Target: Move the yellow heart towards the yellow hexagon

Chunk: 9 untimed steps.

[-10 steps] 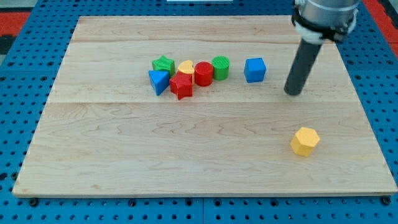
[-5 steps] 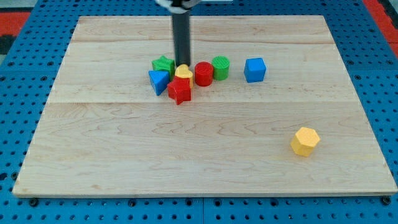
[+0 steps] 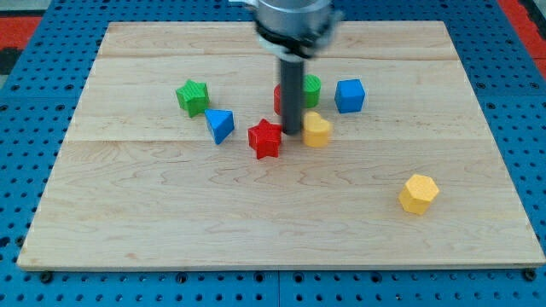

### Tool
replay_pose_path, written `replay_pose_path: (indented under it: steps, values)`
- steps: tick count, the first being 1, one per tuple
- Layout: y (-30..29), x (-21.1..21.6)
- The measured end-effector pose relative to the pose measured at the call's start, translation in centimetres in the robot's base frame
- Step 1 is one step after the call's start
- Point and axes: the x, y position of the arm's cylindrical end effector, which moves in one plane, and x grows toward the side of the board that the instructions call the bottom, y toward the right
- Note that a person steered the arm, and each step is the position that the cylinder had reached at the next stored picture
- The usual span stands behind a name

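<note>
- The pale wooden board (image 3: pixel 256 222) of jointed planks fills the view on a blue pegboard (image 3: pixel 26 102); most blocks sit in its upper middle, with one off towards the bottom right corner.
- The arm's grey wrist housing (image 3: pixel 293 19) enters at the top edge, and its straight dark rod (image 3: pixel 293 89) stands nearly upright over the board's centre.
- There is no gripper here to open or close; the rod only pushes, so nothing is grasped.
- My tip (image 3: pixel 293 131) touches the board just beside the left flank of the yellow heart (image 3: pixel 317 130), seemingly in contact. That side suits a shove towards the right and bottom edges.
- The yellow hexagon (image 3: pixel 418 194) lies well apart from the heart, towards the bottom right corner, with bare wood between them; most of the travel is still to do.
- The blue cube (image 3: pixel 350 95) sits nearer the top right.
- The green cylinder (image 3: pixel 311 88) and the red cylinder (image 3: pixel 279 98) are partly hidden behind the rod.
- The red star (image 3: pixel 265 139) lies just left of my tip.
- The blue triangular block (image 3: pixel 220 125) and a green block (image 3: pixel 193 96), probably a star, lie further towards the left edge, clear of the push line.
</note>
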Motion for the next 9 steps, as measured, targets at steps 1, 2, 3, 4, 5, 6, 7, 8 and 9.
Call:
replay_pose_path:
  steps: [1, 2, 3, 4, 5, 6, 7, 8, 9]
  values:
    - [4.2, 1.6]
    - [1.0, -1.8]
    - [2.4, -3.1]
    - [9.5, -1.6]
    - [9.4, 1.3]
    - [10.1, 3.6]
    - [10.0, 1.0]
    - [9.5, 0.4]
    - [8.7, 0.0]
